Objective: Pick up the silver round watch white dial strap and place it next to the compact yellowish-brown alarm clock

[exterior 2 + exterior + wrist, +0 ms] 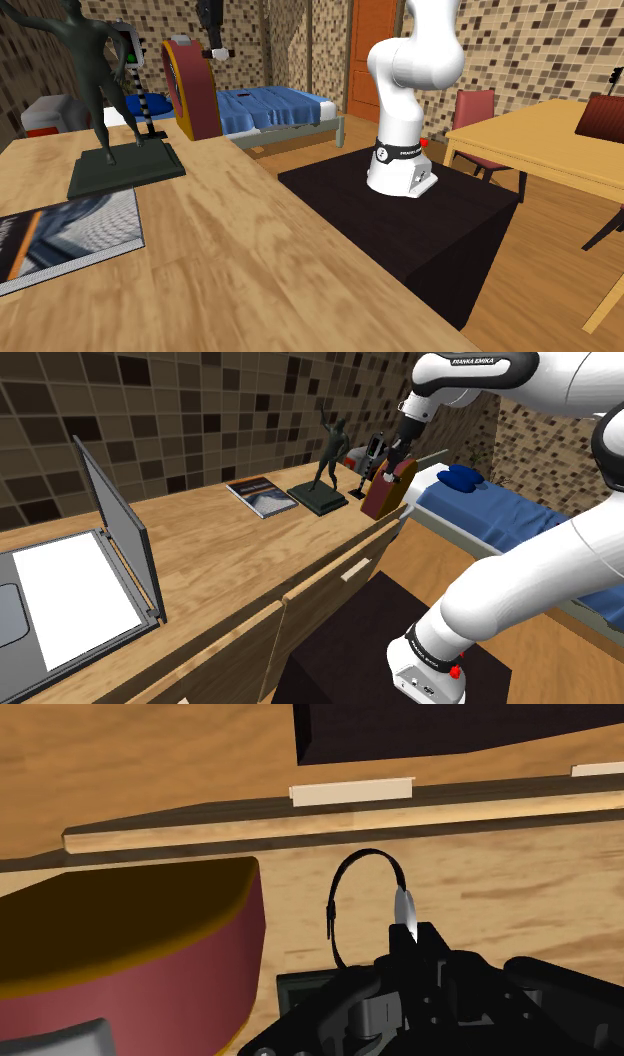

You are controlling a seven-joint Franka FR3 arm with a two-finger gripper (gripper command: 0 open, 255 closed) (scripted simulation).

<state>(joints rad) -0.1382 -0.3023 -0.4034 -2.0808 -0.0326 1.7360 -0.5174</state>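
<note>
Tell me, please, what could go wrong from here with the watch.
The pincer seems to pinch the watch only by its dial's edge, so it may slip. The alarm clock stands close beside it; lowering could knock it. The front edge of the dresser is near, so a dropped watch might roll off.

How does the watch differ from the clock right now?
The watch is a thin silver disc on a looped black strap; the clock is a thick maroon body with a yellowish-brown rim. The watch is far smaller than the clock. The watch is up in the hand; the clock stands on the wooden top. Both have round faces.
</note>
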